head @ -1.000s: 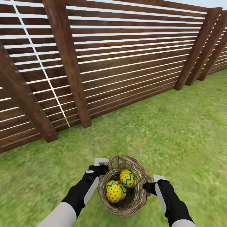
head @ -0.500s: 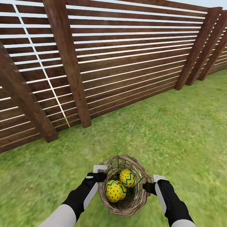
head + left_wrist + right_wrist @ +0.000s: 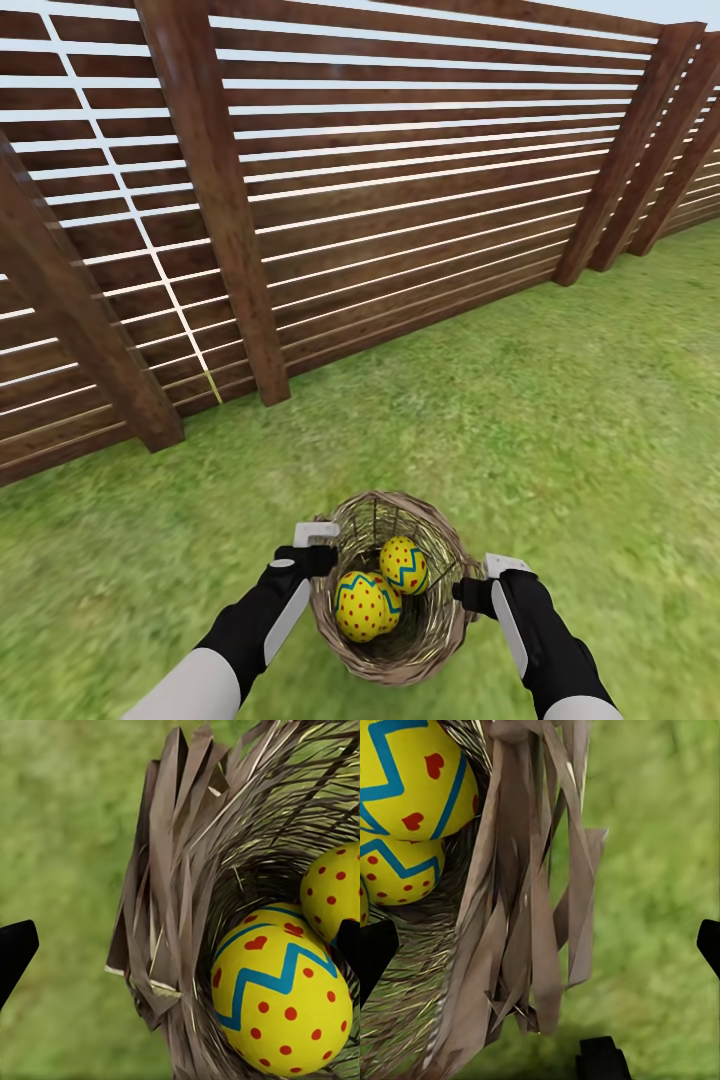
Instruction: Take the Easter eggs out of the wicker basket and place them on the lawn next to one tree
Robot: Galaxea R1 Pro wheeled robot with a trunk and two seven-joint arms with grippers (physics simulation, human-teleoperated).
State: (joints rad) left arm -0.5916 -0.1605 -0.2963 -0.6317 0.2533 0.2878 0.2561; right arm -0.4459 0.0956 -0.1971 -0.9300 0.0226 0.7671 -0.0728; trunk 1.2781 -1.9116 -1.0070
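Basket (image 3: 392, 585) with eggs (image 3: 362, 606) unmoved; left fingers (image 3: 318, 534) lower against rim since 1 s ago; both grippers spread.

The small round brown wicker basket (image 3: 392, 590) is rough, open-woven dry strands with a frayed braided rim. The bright yellow painted eggs (image 3: 362, 606) look smooth and faintly glossy, perhaps plastic. The slatted brown fence (image 3: 400, 200) shows matt wood grain; the green lawn (image 3: 560, 420) is mottled and soft-looking.
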